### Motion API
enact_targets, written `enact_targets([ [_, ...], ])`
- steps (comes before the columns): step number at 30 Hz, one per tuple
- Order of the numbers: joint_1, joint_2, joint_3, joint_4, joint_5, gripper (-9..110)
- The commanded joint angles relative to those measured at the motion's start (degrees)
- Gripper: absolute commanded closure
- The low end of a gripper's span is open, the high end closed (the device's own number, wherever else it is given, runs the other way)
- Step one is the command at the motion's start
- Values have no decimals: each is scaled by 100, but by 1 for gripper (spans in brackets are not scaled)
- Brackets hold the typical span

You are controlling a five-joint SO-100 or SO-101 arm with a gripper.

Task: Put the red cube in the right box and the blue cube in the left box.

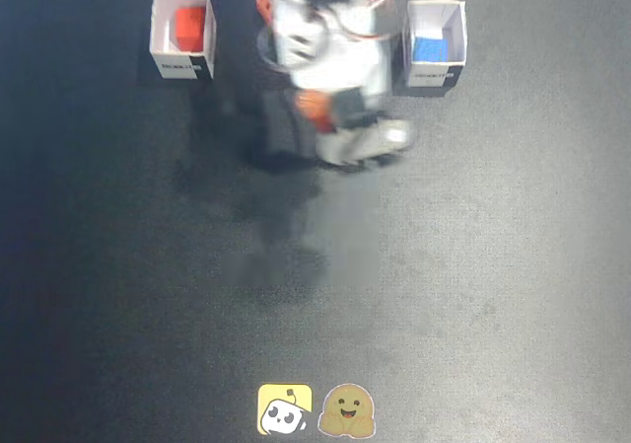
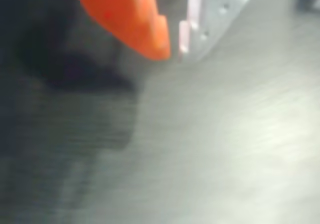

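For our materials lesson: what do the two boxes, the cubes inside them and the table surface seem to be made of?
Both boxes look like thin white card: flat folded walls. The red cube and the blue cube show solid matt colour, perhaps plastic or foam; too blurred to tell. The table looks like a dark, faintly speckled mat.

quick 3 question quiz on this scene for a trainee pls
1. True or false: the red cube lies on the bare table.
2. In the fixed view, which box holds the blue cube: A the left box, B the right box?
3. In the wrist view, is anything between the fingertips of the gripper?

Key: 1 false, it sits in the left box. 2 B. 3 No, the fingertips are nearly together with nothing between them.
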Motion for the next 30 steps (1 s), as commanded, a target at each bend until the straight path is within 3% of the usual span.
enact_targets([
  [1,562,633,193,-211,-193,101],
  [10,773,3120,1758,-246,70,101],
  [16,712,3041,2347,-809,299,101],
  [24,905,3120,2347,-264,97,101],
  [30,914,3129,2355,-255,519,101],
])
